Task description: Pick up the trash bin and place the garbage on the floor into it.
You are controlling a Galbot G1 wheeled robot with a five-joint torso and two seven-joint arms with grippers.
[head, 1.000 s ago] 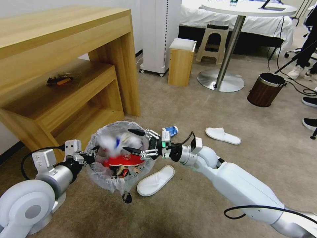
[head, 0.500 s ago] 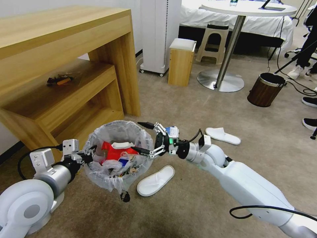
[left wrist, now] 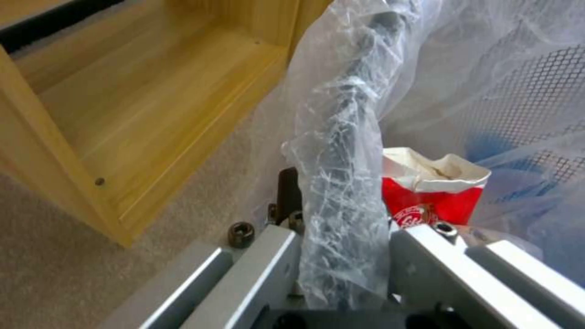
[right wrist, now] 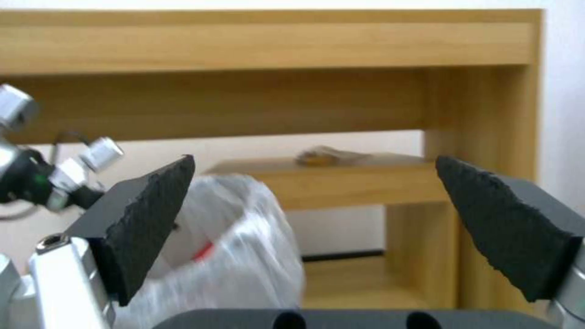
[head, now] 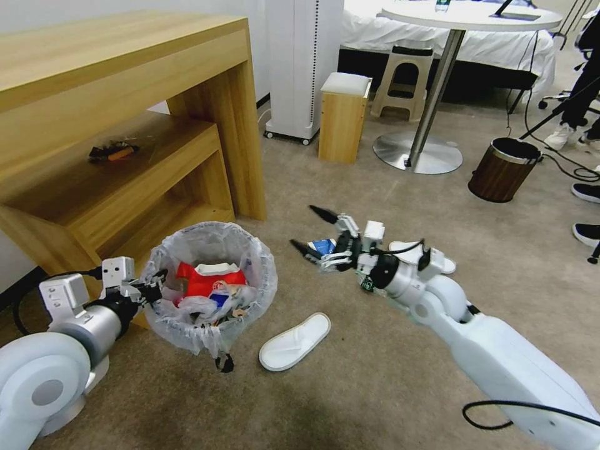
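Observation:
The trash bin [head: 164, 270], lined with a crinkly bag, hangs tilted just above the floor [head: 375, 381] beside the desk. My left gripper [head: 153, 291] is shut on its rim; in the left wrist view the bagged rim [left wrist: 341, 183] runs between the fingers [left wrist: 274, 265]. A red paper cup [head: 209, 280] [left wrist: 436, 201] and crumpled litter lie inside. My right gripper [head: 303, 226] [right wrist: 314, 159] hovers open and empty to the right of the bin. A blue cup [head: 322, 245] lies on the carpet just behind it. One white slipper [head: 294, 340] lies near the bin, another [head: 446, 264] is partly behind my right arm.
A wooden desk [head: 125, 125] with a low shelf stands close on the left of the bin. Farther back are a wood-grain bin [head: 503, 169], a round table's base [head: 417, 153], a small wooden stool [head: 342, 119] and people's shoes [head: 587, 194] at the right edge.
My right gripper, open throughout, has drawn back from over the bin to the right. The litter falling into the bin has settled inside. My left arm has shifted the bin slightly left.

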